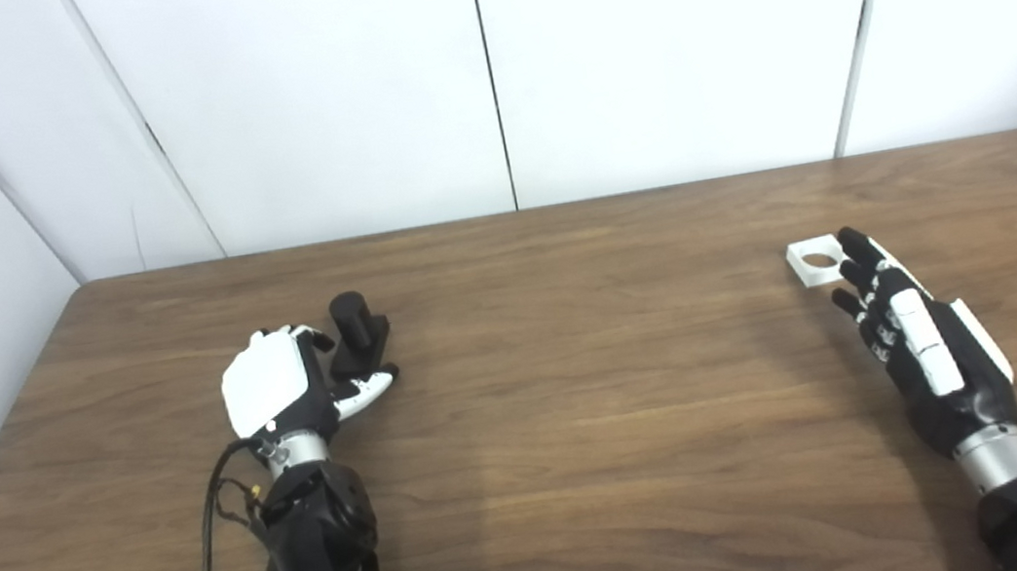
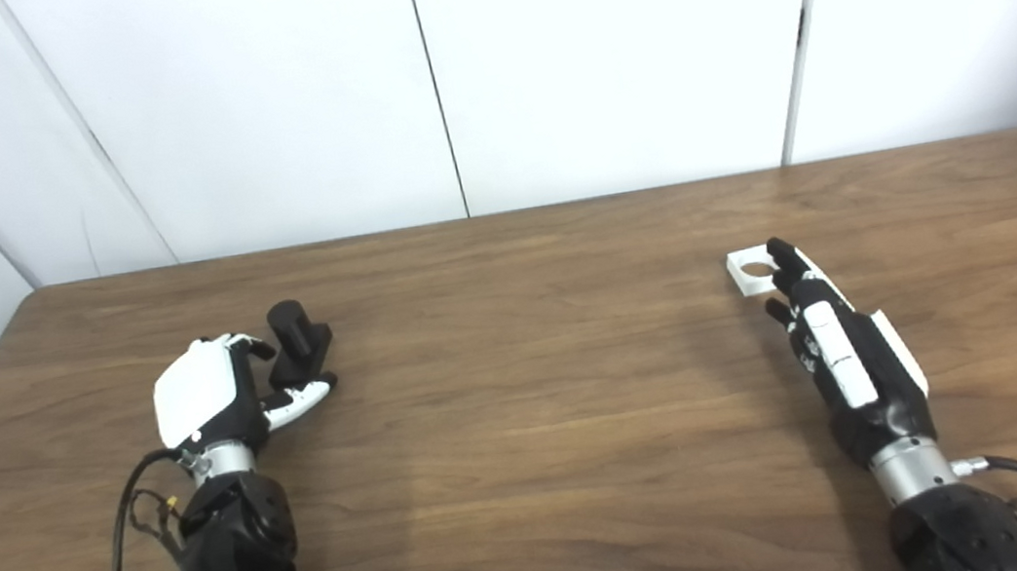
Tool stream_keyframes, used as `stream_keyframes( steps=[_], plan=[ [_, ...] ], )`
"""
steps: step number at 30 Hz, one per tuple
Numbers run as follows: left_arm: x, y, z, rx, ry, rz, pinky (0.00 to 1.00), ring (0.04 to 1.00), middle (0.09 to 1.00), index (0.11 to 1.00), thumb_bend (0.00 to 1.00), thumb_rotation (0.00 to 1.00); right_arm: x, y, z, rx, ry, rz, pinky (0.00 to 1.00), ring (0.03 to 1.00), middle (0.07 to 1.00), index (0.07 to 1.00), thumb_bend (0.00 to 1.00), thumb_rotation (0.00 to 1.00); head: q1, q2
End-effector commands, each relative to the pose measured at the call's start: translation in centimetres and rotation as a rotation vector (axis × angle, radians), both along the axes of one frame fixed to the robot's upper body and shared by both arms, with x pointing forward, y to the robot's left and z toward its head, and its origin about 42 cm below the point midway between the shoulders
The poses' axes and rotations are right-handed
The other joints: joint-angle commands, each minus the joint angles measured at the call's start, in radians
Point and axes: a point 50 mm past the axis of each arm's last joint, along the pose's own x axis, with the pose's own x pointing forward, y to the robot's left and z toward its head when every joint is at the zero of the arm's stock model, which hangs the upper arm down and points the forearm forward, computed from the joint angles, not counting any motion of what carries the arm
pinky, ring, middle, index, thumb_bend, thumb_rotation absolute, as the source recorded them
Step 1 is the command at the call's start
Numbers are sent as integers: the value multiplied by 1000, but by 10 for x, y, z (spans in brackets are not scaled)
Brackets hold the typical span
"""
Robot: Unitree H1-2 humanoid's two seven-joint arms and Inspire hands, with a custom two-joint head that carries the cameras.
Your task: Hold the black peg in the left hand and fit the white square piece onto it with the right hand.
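White wall panels backed the wooden table. On it the black peg stood upright, cylinder pointing up, held at its base between the thumb and fingers of the left hand. Far rightward of the peg, the white square piece lay flat, hole upward, against the fingertips of the outstretched, empty right hand.

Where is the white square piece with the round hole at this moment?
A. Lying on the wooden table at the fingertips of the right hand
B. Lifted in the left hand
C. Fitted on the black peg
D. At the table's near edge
A: the white square piece lies flat on the wooden table at the right hand fingertips, far from the black peg.
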Motion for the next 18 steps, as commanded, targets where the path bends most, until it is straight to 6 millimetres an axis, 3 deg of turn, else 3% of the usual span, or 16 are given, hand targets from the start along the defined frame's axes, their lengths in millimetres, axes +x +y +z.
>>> stream_keyframes(
  steps=[1, 13, 18],
  plan=[
    [13, 2, 20, 26, -71, 11, 927, 957, 863, 625, 730, 439, -7, -4, -8, 11, 6, -3, 976, 1000, 994, 939, 625, 828, 0, 0],
    [13, 1, 17, 25, -78, 9, 909, 951, 855, 592, 706, 385, -6, -5, -4, -6, -3, 13, 992, 1000, 999, 949, 620, 853, 0, 1],
    [13, 1, 17, 11, -84, 4, 911, 956, 854, 580, 688, 318, -5, -4, -2, -4, -3, 18, 999, 1000, 997, 953, 643, 845, -1, 2]
  ],
)
